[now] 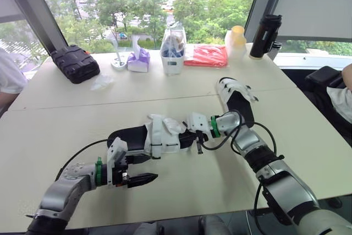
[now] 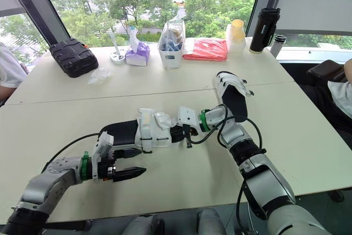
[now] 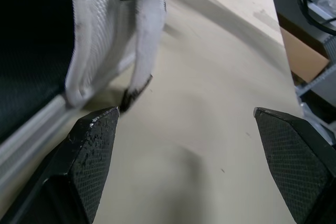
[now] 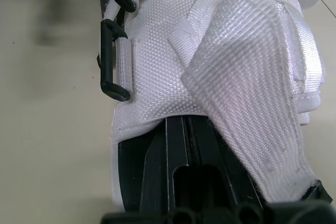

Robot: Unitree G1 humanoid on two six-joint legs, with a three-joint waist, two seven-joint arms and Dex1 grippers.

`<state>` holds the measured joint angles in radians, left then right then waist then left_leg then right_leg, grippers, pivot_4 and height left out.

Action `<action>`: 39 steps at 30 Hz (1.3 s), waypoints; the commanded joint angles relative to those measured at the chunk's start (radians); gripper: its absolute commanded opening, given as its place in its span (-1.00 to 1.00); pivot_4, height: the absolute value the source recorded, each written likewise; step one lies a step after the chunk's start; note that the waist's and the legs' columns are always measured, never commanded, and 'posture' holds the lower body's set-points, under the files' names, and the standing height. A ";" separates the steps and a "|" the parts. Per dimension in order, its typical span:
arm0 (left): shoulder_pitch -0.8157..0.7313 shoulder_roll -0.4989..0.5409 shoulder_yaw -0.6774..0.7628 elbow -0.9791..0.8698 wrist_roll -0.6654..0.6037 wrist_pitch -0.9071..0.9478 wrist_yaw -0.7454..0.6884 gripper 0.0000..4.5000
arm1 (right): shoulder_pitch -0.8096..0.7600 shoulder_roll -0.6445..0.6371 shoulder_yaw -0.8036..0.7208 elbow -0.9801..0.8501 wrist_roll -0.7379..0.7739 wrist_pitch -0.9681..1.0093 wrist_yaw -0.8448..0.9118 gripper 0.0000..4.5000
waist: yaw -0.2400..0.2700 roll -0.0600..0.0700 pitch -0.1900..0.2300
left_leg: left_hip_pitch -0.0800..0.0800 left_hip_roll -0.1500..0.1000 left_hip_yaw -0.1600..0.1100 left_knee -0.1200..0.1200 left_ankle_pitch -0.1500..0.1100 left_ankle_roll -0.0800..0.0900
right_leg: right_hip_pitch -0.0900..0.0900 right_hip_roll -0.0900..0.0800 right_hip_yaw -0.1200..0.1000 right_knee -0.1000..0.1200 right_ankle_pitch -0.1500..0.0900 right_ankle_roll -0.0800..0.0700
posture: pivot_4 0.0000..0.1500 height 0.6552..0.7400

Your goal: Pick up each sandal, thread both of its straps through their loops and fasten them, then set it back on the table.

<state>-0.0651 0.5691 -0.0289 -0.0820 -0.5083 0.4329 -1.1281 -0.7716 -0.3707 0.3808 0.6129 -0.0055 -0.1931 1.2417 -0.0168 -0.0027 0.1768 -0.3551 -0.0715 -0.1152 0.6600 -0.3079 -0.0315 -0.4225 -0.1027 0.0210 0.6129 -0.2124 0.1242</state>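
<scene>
Beige tabletop (image 1: 66, 114) by a window of green trees carries a black-soled sandal with white woven straps (image 1: 159, 133) at its middle. The left gripper (image 1: 144, 179) hovers low just beside this sandal's heel end, its black fingers (image 3: 94, 145) spread wide with nothing between them. The right gripper (image 1: 196, 137) is at the sandal's toe end; that claw is shut. One white strap end (image 3: 139, 77) droops from the sandal to the tabletop. A second matching sandal (image 1: 237, 100) lies beyond the first sandal's toe end.
</scene>
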 commanded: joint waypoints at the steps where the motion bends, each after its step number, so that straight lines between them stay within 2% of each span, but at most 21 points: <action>1: -0.027 -0.021 -0.015 0.005 0.022 -0.048 0.009 0.89 | 0.042 -0.011 0.041 0.033 -0.060 0.030 0.008 -1.00 | 0.000 0.000 0.000 | 0.000 0.000 0.000 0.000 0.000 0.000 | 0.000 0.000 0.000 0.000 0.000 0.000 | 1.00 1.00; 11: -0.048 -0.056 -0.055 -0.011 0.020 -0.028 0.016 0.89 | 0.055 -0.016 0.041 0.018 -0.061 0.033 0.011 -1.00 | 0.001 0.000 0.000 | 0.000 0.000 0.000 0.000 0.000 0.000 | 0.000 0.000 0.000 0.000 0.000 0.000 | 1.00 1.00; 14: -0.057 -0.068 -0.054 0.000 0.023 -0.029 0.022 0.51 | 0.055 -0.013 0.041 0.017 -0.062 0.034 0.011 -1.00 | 0.001 0.000 0.000 | 0.000 0.000 0.000 0.000 0.000 0.000 | 0.000 0.000 0.000 0.000 0.000 0.000 | 1.00 1.00; 20: -0.072 -0.085 -0.049 0.013 0.018 -0.023 0.053 -0.83 | 0.057 -0.011 0.043 0.016 -0.065 0.034 0.011 -1.00 | 0.000 0.000 0.000 | 0.000 0.000 0.000 0.000 0.000 0.000 | 0.000 0.000 0.000 0.000 0.000 0.000 | 1.00 1.00; 21: -0.072 -0.085 -0.048 0.013 0.017 -0.019 0.056 -0.97 | 0.057 -0.011 0.043 0.017 -0.065 0.033 0.011 -1.00 | 0.001 0.000 0.000 | 0.000 0.000 0.000 0.000 0.000 0.000 | 0.000 0.000 0.000 0.000 0.000 0.000 | 1.00 1.00; 24: -0.056 -0.060 -0.048 -0.016 -0.017 0.047 0.044 -0.97 | 0.058 -0.012 0.043 0.017 -0.067 0.032 0.012 -1.00 | 0.000 0.000 0.000 | 0.000 0.000 0.000 0.000 0.000 0.000 | 0.000 0.000 0.000 0.000 0.000 0.000 | 1.00 1.00; 28: 0.027 0.026 -0.063 -0.119 -0.074 0.139 -0.019 -0.97 | 0.058 -0.012 0.044 0.016 -0.068 0.031 0.012 -1.00 | -0.004 0.000 0.000 | 0.000 0.000 0.000 -0.001 0.000 0.000 | -0.001 0.000 0.000 0.000 0.000 0.000 | 1.00 1.00; 33: 0.155 0.109 -0.088 -0.219 -0.081 0.150 -0.070 -0.97 | 0.066 -0.011 0.047 0.009 -0.069 0.032 0.014 -1.00 | -0.003 0.000 0.000 | 0.000 0.001 0.000 -0.002 0.000 0.000 | -0.001 0.000 0.001 -0.001 0.000 0.000 | 1.00 1.00; 39: 0.207 0.134 -0.081 -0.277 -0.094 0.149 -0.066 -0.97 | 0.067 -0.012 0.050 0.007 -0.071 0.033 0.019 -1.00 | -0.002 0.000 0.000 | 0.000 0.001 0.000 -0.003 0.000 0.000 | -0.001 0.000 0.000 -0.001 -0.002 -0.003 | 1.00 1.00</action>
<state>0.1198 0.6893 -0.1033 -0.3180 -0.5810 0.5794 -1.1770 -0.7486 -0.3686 0.3774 0.5730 -0.0159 -0.1892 1.2388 -0.0190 -0.0028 0.1764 -0.3546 -0.0706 -0.1149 0.6558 -0.3081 -0.0311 -0.4233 -0.1031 0.0213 0.6118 -0.2145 0.1207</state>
